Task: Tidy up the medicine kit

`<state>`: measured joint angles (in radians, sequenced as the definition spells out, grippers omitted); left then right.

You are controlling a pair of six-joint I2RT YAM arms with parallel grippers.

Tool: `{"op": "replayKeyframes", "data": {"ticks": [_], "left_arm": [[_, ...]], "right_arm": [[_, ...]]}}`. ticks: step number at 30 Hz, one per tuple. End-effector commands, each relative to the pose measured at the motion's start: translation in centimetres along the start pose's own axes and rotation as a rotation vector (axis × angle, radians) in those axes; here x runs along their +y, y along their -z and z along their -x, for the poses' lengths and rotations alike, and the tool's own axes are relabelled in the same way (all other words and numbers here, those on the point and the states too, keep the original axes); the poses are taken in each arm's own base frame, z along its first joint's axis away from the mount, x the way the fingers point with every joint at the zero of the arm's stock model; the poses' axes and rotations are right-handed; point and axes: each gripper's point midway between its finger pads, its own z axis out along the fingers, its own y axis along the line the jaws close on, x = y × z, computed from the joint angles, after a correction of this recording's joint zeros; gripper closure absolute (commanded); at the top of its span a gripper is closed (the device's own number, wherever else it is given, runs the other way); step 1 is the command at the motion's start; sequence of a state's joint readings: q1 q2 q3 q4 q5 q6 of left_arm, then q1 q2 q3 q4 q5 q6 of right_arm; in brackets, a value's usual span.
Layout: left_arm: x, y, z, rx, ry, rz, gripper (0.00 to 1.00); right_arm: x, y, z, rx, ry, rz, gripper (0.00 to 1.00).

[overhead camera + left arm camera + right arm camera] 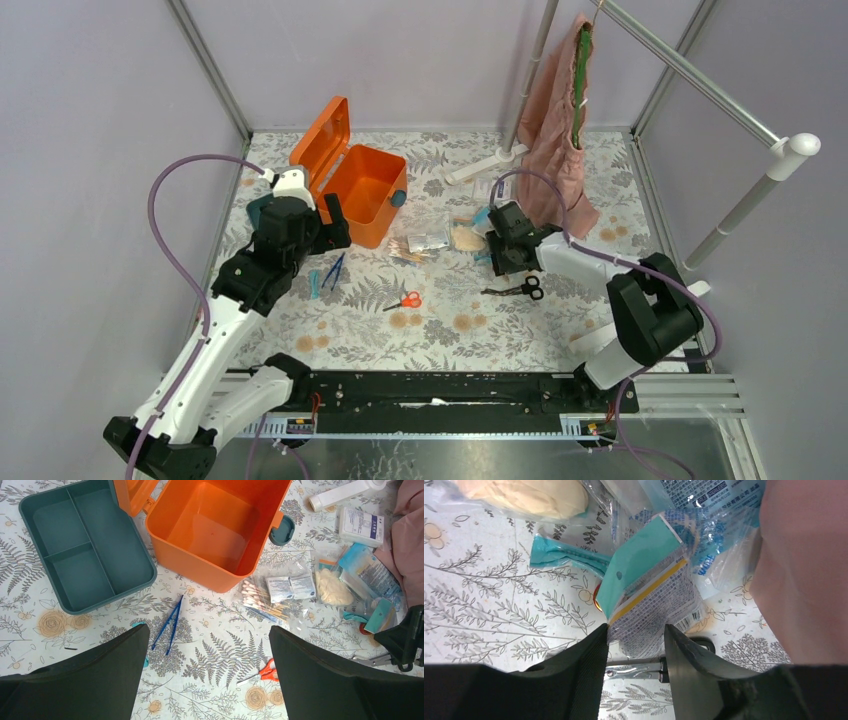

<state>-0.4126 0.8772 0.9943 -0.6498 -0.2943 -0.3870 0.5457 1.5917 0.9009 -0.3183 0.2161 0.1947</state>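
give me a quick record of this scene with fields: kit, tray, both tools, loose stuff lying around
kit: orange box, lid open, inside empty
tray: teal insert tray, out beside the box, compartments empty
left tool: open, holding nothing
right tool: fingers either side of a teal packet; firm grip not certain
loose items: blue tweezers, orange scissors, black scissors, cotton swabs
background: pink garment hanging on a rail

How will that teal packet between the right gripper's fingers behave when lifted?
Probably light and floppy: the packet looks like thin, flat wrapping, bowed between the fingers of the right gripper. Its glossy film may be slippery, so it could slide or sag.
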Motion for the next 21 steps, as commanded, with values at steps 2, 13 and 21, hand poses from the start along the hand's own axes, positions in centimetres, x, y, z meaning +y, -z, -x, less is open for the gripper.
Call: {"op": "replayKeyframes", "data": {"ticks": [2,13,21], "left_arm": [[-0.9,0.3,1.8,-0.052,0.022,-0.031,0.01],[-1.1,0.5,2.3,-0.060,0.027,-0.039,0.01],[-1.6,0.6,1.5,-0.039,0.050,-0.073,0.01]], "right_arm": [[0.0,3.2,2.0,-0.082,-0.036,0.036,0.52],[2.7,7.5,5.2,-0.163,-0.071,0.212,0.53],[-0.6,6.5,3.6,-0.131,-0.004,0.043,0.37]]}}
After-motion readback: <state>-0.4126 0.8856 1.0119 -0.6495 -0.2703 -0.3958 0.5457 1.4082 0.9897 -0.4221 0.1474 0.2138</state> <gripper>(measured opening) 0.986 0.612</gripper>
